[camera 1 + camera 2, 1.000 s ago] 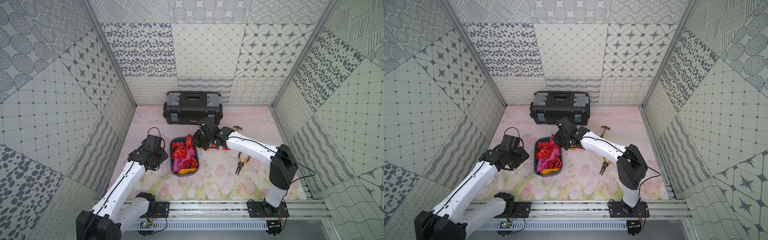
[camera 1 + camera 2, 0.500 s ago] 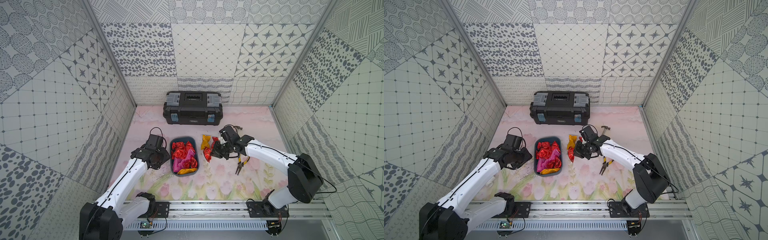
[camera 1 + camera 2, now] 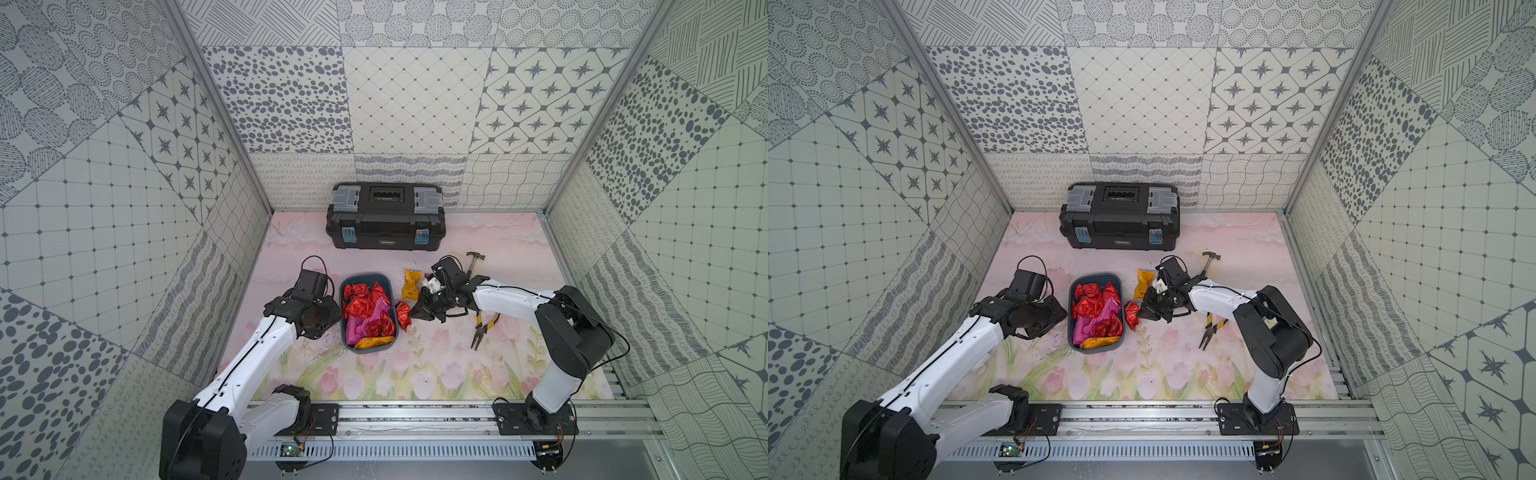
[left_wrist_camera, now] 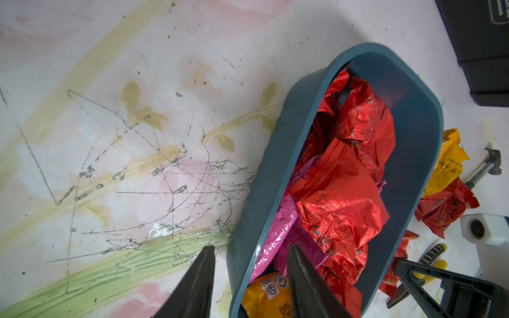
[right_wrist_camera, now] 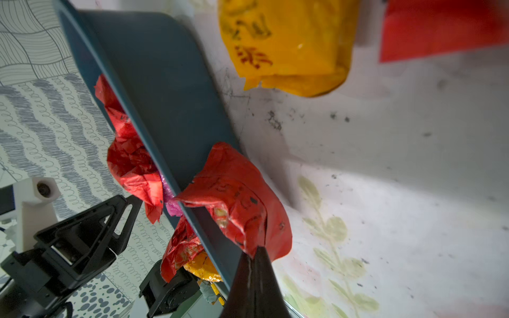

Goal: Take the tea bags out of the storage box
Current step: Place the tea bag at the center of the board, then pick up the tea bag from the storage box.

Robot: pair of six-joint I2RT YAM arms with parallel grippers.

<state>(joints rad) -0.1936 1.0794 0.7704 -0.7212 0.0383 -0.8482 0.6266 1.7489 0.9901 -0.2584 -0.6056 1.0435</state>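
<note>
The storage box (image 3: 365,276) (image 3: 1096,276), a dark blue-grey bin, holds several red, pink and orange tea bags (image 3: 368,309) (image 4: 338,201). My right gripper (image 3: 411,318) (image 5: 256,250) is shut on a red tea bag (image 3: 403,316) (image 3: 1132,315) (image 5: 239,198) that touches the box's right outer wall (image 5: 165,96). An orange-yellow tea bag (image 3: 411,284) (image 4: 446,162) and another red one (image 4: 443,209) lie on the table beside the box. My left gripper (image 3: 322,318) (image 4: 252,247) is open, its jaws just left of the box's left wall (image 4: 275,165).
A black toolbox (image 3: 386,220) with blue latches stands at the back. Yellow-handled pliers (image 3: 482,328) lie on the near side of my right arm and a small hammer (image 3: 471,262) on its far side. Patterned walls close the table on three sides.
My right gripper came away from the box's back right corner to its right side, still shut. An orange-yellow and a red bag now lie on the table. The left arm barely moved.
</note>
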